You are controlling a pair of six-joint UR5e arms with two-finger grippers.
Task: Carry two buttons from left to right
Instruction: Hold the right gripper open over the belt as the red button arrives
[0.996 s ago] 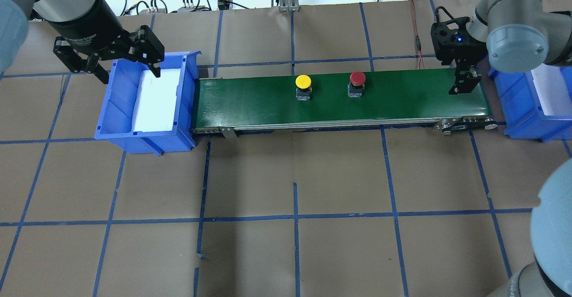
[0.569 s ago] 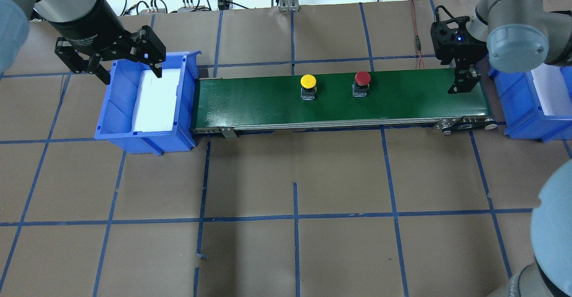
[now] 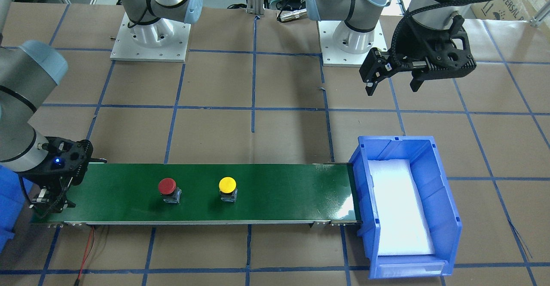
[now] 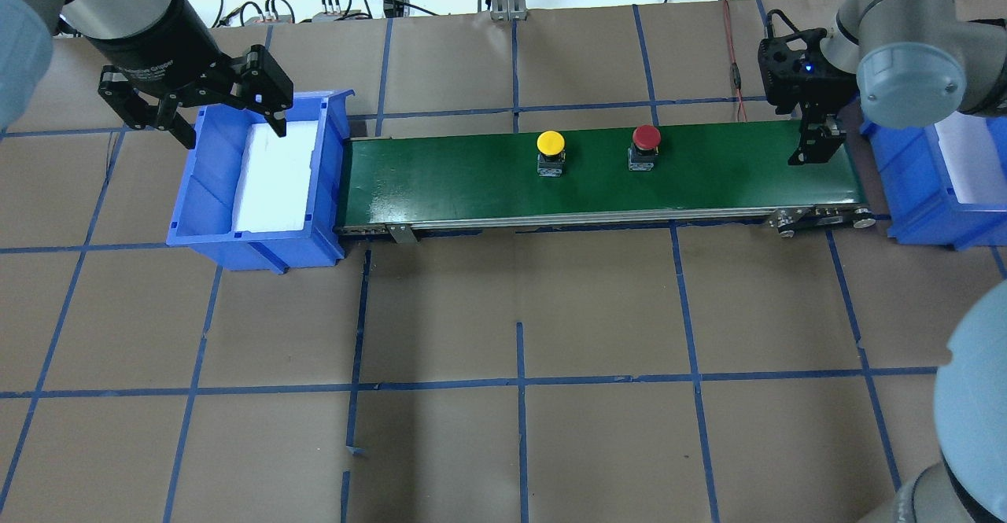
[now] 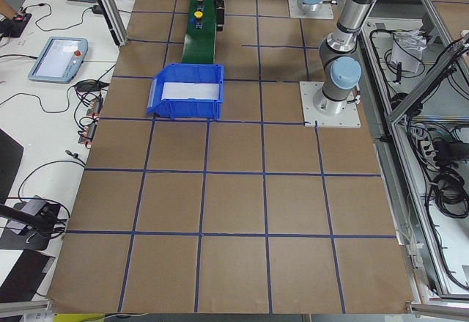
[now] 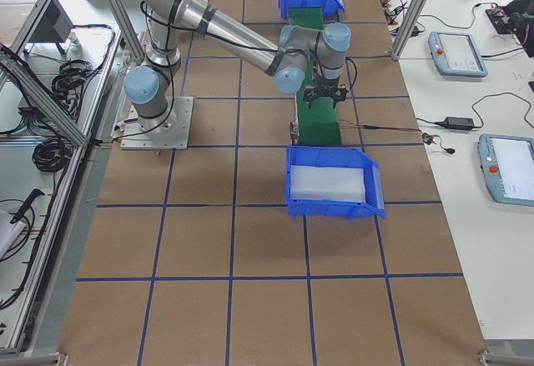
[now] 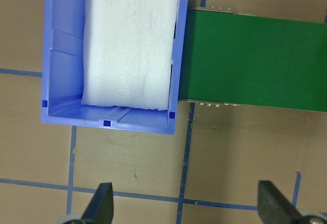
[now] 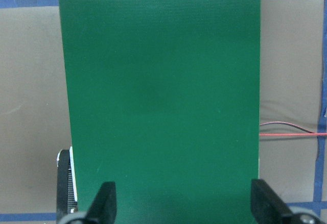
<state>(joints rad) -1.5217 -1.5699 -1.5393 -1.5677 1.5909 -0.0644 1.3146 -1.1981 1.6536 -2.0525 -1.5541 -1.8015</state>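
Observation:
The yellow button (image 4: 551, 144) and the red button (image 4: 646, 138) stand upright on the green conveyor belt (image 4: 456, 185), the red one further right. Both show in the front-facing view, yellow (image 3: 227, 185) and red (image 3: 166, 186). My left gripper (image 4: 232, 134) is open and empty, hovering over the near edge of the left blue bin (image 4: 206, 193); the left wrist view (image 7: 186, 208) shows its jaws wide apart. My right gripper (image 4: 818, 149) is open and empty just above the belt's right end; the right wrist view (image 8: 185, 203) shows only bare belt between its fingers.
The left bin holds a white foam pad (image 4: 275, 177). A second blue bin (image 4: 916, 200) with foam stands at the belt's right end. A red cable (image 4: 735, 67) lies behind the belt. Brown paper with a blue tape grid covers the table (image 4: 519, 350).
Both buttons have travelled to the right along the belt, keeping their spacing. Both grippers have stayed nearly where they were and open.

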